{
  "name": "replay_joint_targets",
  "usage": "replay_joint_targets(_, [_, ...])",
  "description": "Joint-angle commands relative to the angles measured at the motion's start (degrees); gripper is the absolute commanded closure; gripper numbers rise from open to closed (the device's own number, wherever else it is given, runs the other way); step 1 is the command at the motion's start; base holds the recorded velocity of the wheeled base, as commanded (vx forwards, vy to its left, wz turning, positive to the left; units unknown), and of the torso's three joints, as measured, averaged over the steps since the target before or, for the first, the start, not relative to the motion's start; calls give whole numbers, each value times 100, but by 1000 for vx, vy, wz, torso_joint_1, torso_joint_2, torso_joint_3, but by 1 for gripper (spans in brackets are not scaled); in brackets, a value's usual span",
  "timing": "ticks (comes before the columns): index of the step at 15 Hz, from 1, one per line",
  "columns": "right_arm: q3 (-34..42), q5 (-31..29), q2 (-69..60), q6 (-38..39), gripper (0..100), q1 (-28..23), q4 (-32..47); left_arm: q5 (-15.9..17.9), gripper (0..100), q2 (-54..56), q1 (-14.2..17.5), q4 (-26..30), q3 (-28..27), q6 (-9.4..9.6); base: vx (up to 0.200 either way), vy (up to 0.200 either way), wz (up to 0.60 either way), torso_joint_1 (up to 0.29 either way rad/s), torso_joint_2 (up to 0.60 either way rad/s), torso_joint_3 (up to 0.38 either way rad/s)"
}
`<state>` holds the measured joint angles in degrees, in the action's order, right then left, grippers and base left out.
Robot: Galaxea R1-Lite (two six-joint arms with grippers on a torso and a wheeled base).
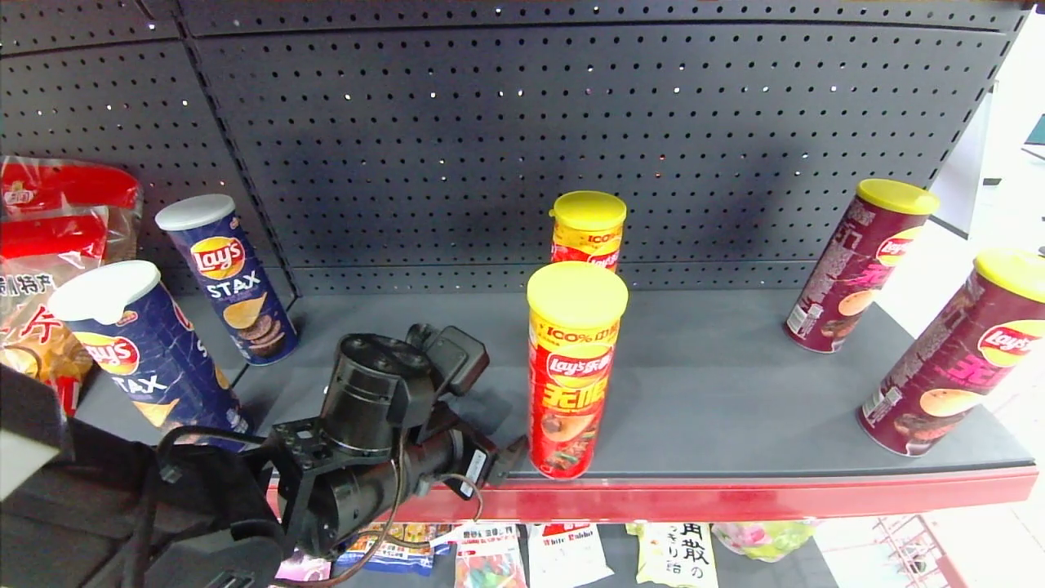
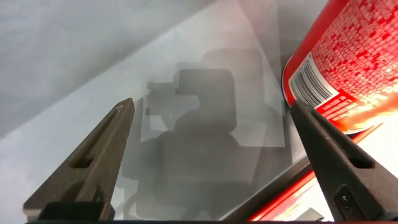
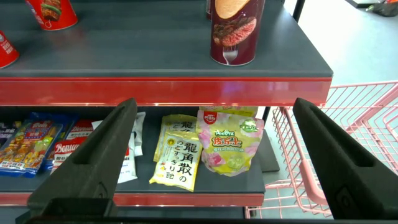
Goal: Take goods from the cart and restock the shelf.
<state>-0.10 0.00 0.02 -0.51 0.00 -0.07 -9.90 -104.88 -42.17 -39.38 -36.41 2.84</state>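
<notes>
1. The red can (image 1: 571,376) with the yellow lid stands upright on the shelf (image 1: 735,384), close to the front edge. Its long axis is vertical. A second can of the same kind (image 1: 586,229) stands behind it, near the back wall.
2. The left gripper (image 2: 212,106) is just beside this can, on the robot's left side of it and low, near the base. Its fingers (image 2: 323,155) are wide apart with nothing between them. The can is outside the jaws, next to one finger; whether it touches that finger I cannot tell.
3. In my judgement this can is already placed, so the next thing must come from the cart (image 3: 367,137).
4. The pink wire cart is low, below the shelf level and on the robot's right side. The right gripper (image 3: 214,102) faces the lower shelf with the cart just beside its line of sight, so the right arm is the nearer one. Its jaws are also apart and empty.
5. The inside of the cart is hardly visible, so perhaps goods are there, but how they lie cannot be told.
</notes>
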Motion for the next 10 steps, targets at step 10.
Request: replay_joint_targets(10, [1,0,-2,-2,0,0,-1,-3,0,-112,-81,-9,-164,-3,0,0,0,0,0,0])
